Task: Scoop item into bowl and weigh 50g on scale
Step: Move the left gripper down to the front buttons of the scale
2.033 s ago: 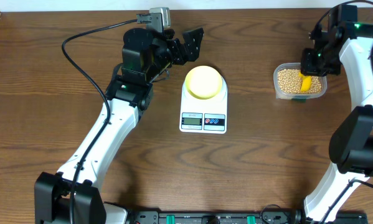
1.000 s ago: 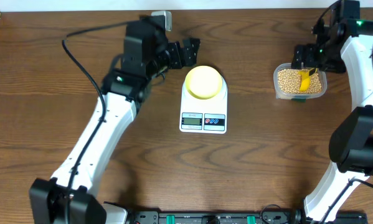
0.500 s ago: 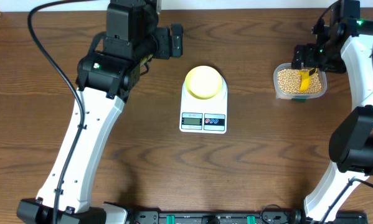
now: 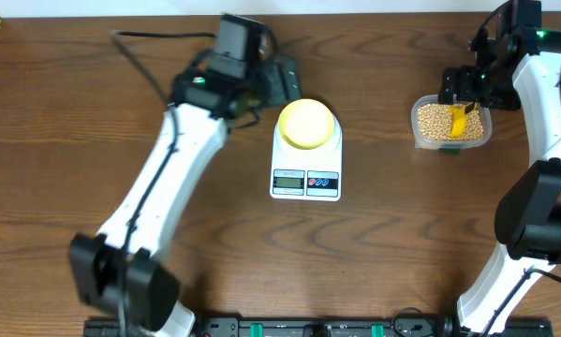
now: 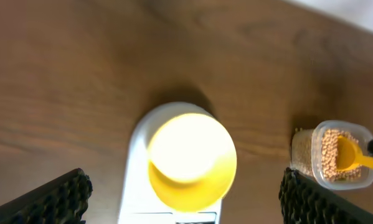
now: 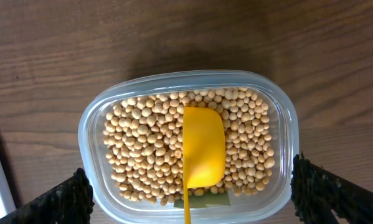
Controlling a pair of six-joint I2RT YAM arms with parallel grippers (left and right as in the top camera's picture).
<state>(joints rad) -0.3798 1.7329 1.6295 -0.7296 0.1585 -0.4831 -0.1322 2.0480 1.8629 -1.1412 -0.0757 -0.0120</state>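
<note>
Left gripper, jaws wide, seemingly near bowl

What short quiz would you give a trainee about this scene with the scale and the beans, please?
1. True or false: the bowl on the scale already holds beans.
2. Where does the yellow scoop lie? A) in the bowl B) in the clear tub, on the beans C) on the scale, beside the bowl
3. Which gripper hangs above the tub, and how do its jaws stand?
Key: 1 false, the bowl is empty. 2 B. 3 the right gripper, jaws open.
</note>
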